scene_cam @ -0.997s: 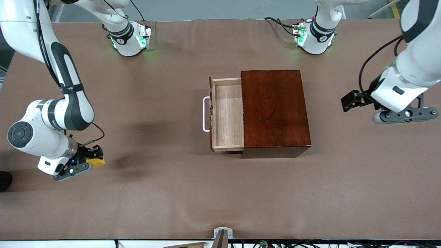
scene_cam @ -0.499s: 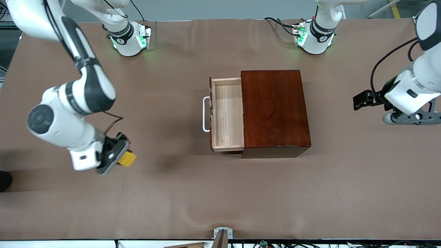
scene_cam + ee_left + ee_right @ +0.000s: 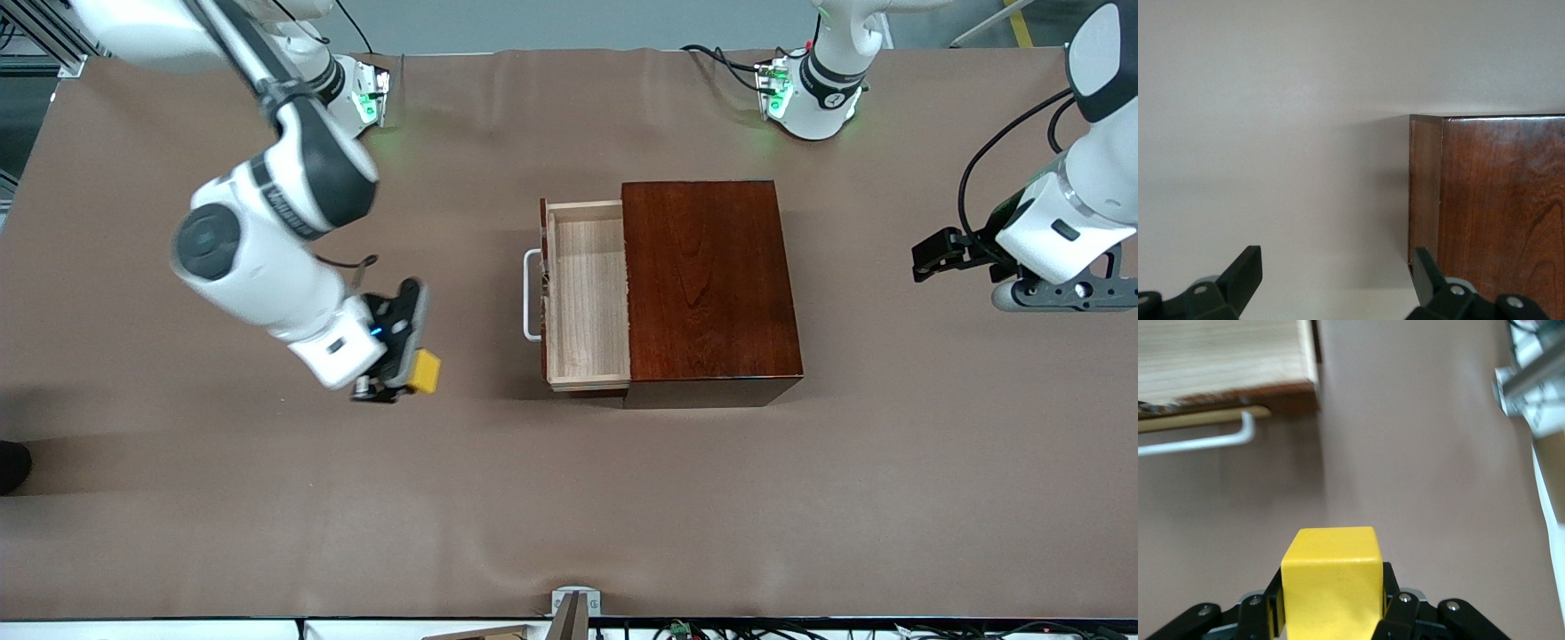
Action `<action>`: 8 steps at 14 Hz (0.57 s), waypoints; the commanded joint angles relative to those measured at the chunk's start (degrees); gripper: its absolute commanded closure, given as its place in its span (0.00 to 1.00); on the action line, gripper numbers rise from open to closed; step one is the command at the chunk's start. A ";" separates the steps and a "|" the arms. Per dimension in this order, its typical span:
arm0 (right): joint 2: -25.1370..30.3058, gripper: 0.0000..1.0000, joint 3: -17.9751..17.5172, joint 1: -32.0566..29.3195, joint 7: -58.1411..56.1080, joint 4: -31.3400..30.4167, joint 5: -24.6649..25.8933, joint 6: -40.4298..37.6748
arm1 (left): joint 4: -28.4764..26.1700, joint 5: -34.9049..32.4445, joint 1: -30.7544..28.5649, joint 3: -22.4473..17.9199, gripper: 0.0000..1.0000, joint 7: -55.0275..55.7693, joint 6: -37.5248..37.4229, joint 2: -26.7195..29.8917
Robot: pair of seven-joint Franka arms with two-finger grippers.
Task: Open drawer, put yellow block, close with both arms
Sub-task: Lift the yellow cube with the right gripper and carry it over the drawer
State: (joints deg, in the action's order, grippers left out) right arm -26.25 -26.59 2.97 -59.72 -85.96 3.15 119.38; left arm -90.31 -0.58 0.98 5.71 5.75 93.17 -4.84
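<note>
The drawer (image 3: 587, 293) stands pulled out of the dark mahogany box (image 3: 707, 284), its pale tray empty and its white loop handle (image 3: 531, 295) facing the right arm's end. My right gripper (image 3: 411, 373) is shut on the yellow block (image 3: 424, 372) and holds it above the table in front of the drawer, apart from the handle. The right wrist view shows the block (image 3: 1330, 583) between the fingers, with the handle (image 3: 1198, 441) and the tray (image 3: 1225, 350) ahead. My left gripper (image 3: 932, 253) is open and empty above the table at the left arm's end. Its wrist view shows the box's corner (image 3: 1498, 200).
Brown cloth covers the table (image 3: 569, 498). The two green-lit arm bases (image 3: 342, 98) stand along the table's edge farthest from the front camera. A small metal bracket (image 3: 573, 604) sits at the edge nearest that camera.
My right arm has carried the yellow block from the right arm's end of the table toward the drawer's front. My left gripper has drawn back a little from the box.
</note>
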 commanded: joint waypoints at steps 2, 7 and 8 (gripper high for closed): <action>-0.99 1.00 0.66 10.02 1.78 3.50 5.38 -4.49 | -1.98 1.37 0.95 -1.22 0.00 -1.00 1.22 1.76; -3.36 1.00 0.66 18.11 8.03 5.62 8.70 -6.00 | -1.27 1.54 2.98 -3.07 0.00 -1.00 0.96 1.76; -4.15 1.00 0.66 20.04 8.65 5.71 10.28 -6.00 | -1.27 1.63 2.80 -3.07 0.00 -1.00 0.96 1.67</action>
State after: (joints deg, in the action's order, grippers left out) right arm -28.00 -26.38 19.41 -53.52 -82.89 9.89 114.53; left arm -90.56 -0.41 3.49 3.66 5.75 93.53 -4.54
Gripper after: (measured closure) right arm 0.441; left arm 0.000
